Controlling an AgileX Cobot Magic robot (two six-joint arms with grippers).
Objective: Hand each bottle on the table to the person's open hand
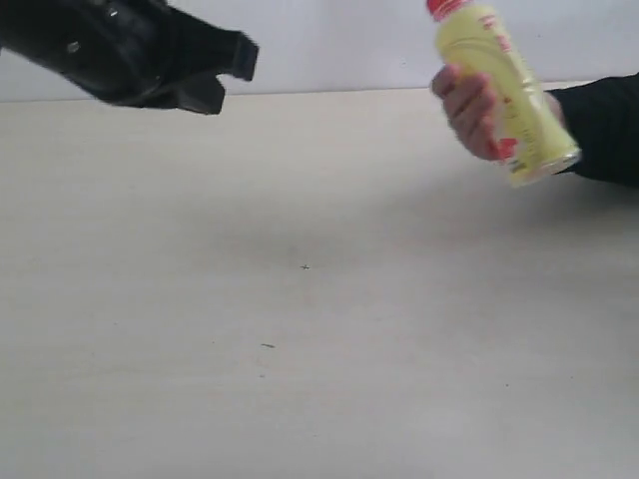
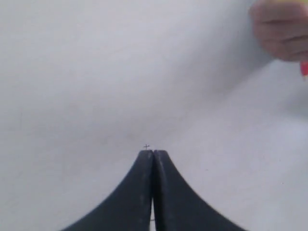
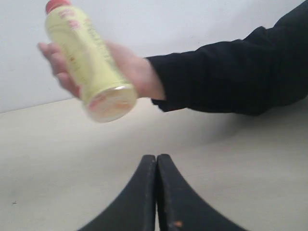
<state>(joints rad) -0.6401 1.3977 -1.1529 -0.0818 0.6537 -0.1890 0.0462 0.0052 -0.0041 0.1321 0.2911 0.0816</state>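
The yellow red-capped bottle (image 1: pixel 504 90) is held tilted above the table (image 1: pixel 300 299) by the person's hand (image 1: pixel 469 110), which is closed around it, black sleeve (image 1: pixel 604 125) behind. The right wrist view shows the same bottle (image 3: pixel 89 62) and hand (image 3: pixel 130 70) beyond my right gripper (image 3: pixel 157 156), which is shut and empty. My left gripper (image 2: pixel 153 151) is shut with nothing in it, above bare table; its arm (image 1: pixel 130 50) hangs at the upper left of the exterior view. The hand's fingers (image 2: pixel 281 29) show in a corner of the left wrist view. The other bottles are out of view.
A pale wall (image 1: pixel 329 40) runs behind the table's far edge. A small cross mark (image 1: pixel 305 266) and a few dark specks (image 1: pixel 267 345) lie on the bare surface. The right arm does not show in the exterior view.
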